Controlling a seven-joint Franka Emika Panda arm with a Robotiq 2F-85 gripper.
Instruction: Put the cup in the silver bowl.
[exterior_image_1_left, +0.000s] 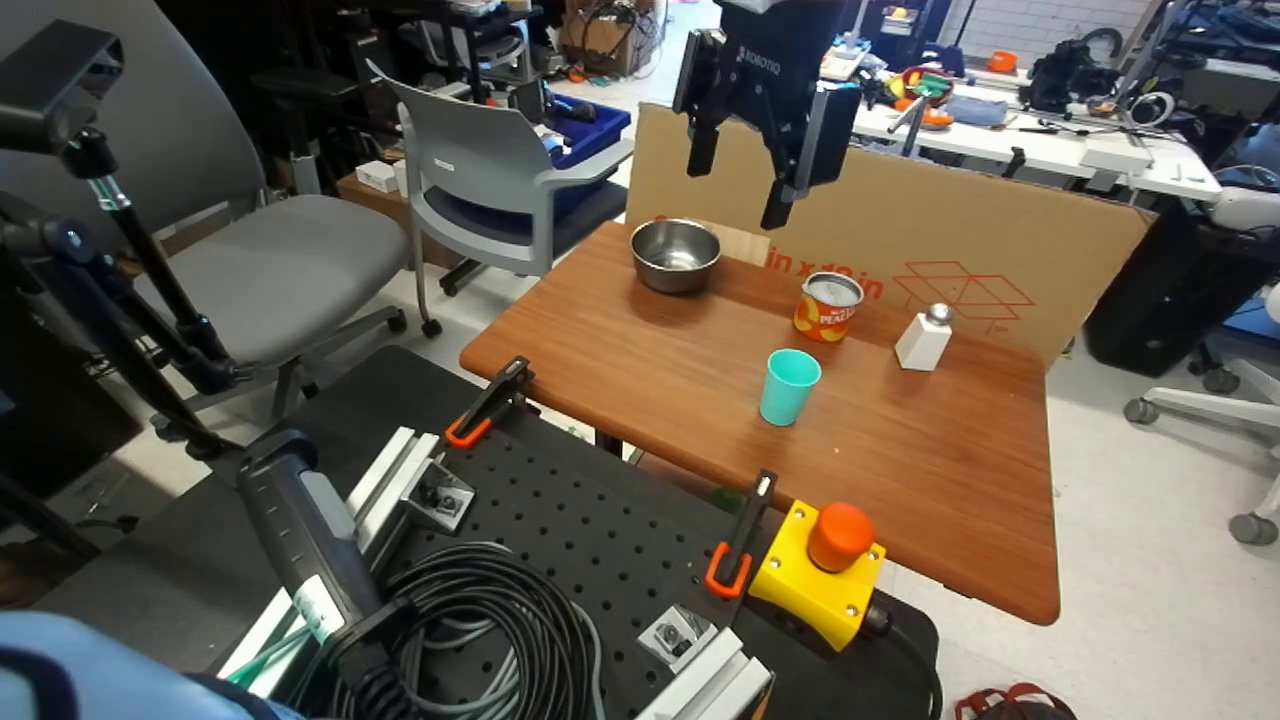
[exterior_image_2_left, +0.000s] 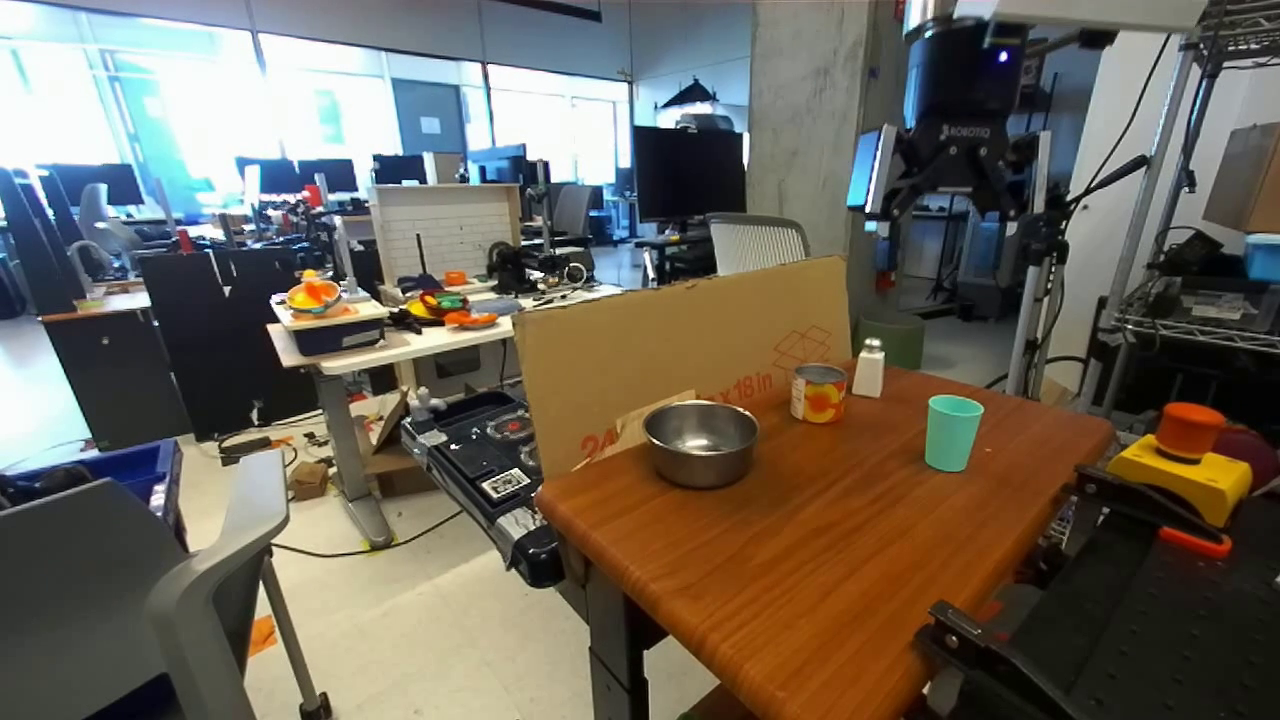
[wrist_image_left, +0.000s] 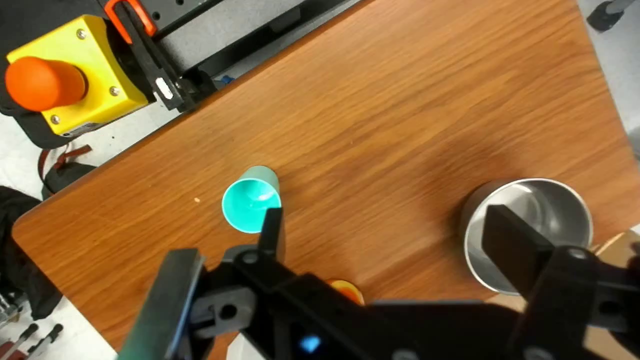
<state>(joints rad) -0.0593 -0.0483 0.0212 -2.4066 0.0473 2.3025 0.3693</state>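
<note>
1. Since the hand (exterior_image_1_left: 738, 190) hangs well above the desk (exterior_image_1_left: 640, 370) with its fingers (exterior_image_1_left: 703, 150) spread wide and nothing between them, we take the present step to be reaching for the can.
2. The cup stands upright on the desk, outside the bowl (exterior_image_1_left: 676, 257) and well apart from it, with the can (exterior_image_1_left: 828, 310) near.
3. To pick up the cup well, we should centre the hand over the cup, come straight down with a finger on either side, and turn it so that neither finger knocks the can.
4. We would close gently, as the cup looks like light plastic that could flex or tip.
5. Once lifted, it should clear the bowl's rim before we lower it in.
6. The wrist view lets us look down into the cup, which seems empty, and shows a finger across part of the bowl; there the hand hides most of the can.
7. In both exterior views we see the whole can, the shaker (exterior_image_2_left: 869, 371) and the hand's height over the desk, which the wrist view leaves hard to judge.
</note>
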